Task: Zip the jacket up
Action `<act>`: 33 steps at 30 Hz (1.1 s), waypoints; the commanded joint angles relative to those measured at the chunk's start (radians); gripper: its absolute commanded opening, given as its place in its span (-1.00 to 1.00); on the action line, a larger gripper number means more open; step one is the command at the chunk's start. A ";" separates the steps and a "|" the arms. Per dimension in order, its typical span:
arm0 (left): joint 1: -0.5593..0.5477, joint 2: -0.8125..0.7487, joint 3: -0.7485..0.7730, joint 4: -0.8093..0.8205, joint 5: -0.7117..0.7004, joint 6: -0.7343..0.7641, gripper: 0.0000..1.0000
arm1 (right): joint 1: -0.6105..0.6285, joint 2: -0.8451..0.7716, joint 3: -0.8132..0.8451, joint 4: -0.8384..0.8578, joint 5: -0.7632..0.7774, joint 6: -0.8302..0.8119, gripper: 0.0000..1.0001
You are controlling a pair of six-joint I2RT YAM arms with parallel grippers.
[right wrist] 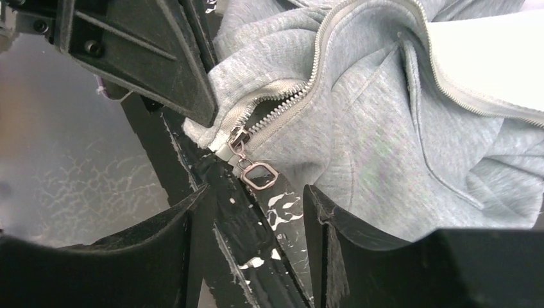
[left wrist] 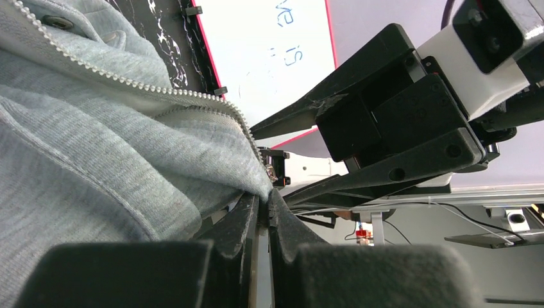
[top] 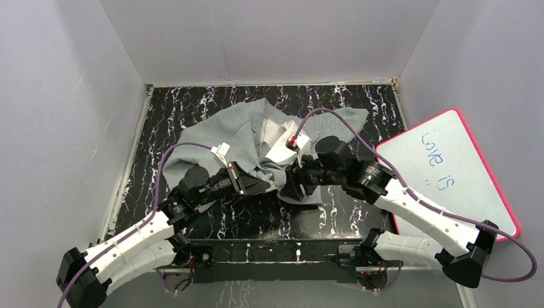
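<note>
The light grey fleece jacket (top: 237,135) lies crumpled on the black marbled table, with its white lining showing near the middle. My left gripper (left wrist: 266,196) is shut on the jacket's bottom hem corner, right beside the zipper's lower end; zipper teeth (left wrist: 128,80) run away up the edge. In the top view the left gripper (top: 264,187) meets the right gripper (top: 290,185) at the jacket's near edge. My right gripper (right wrist: 256,205) is open, and the metal zipper pull (right wrist: 260,174) hangs from the slider (right wrist: 238,138) just ahead of its fingertips. The zipper is open above the slider.
A whiteboard with a pink rim (top: 449,173) and blue writing leans at the table's right edge. Grey walls enclose the table on three sides. Purple cables loop over both arms. The left gripper's black fingers (right wrist: 160,58) fill the upper left of the right wrist view.
</note>
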 commanded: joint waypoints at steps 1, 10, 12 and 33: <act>-0.006 -0.002 0.036 0.019 0.038 0.000 -1.00 | 0.004 -0.049 -0.012 0.049 -0.032 -0.154 0.17; -0.006 -0.012 0.042 0.002 0.041 0.010 -1.00 | 0.026 -0.140 -0.145 0.141 -0.119 -0.481 0.05; -0.006 -0.013 0.043 -0.005 0.043 0.012 -1.00 | 0.032 -0.154 -0.161 0.161 -0.124 -0.520 0.04; -0.006 -0.022 0.053 -0.011 0.045 0.013 -1.00 | 0.187 -0.128 -0.248 0.331 0.167 -0.659 0.03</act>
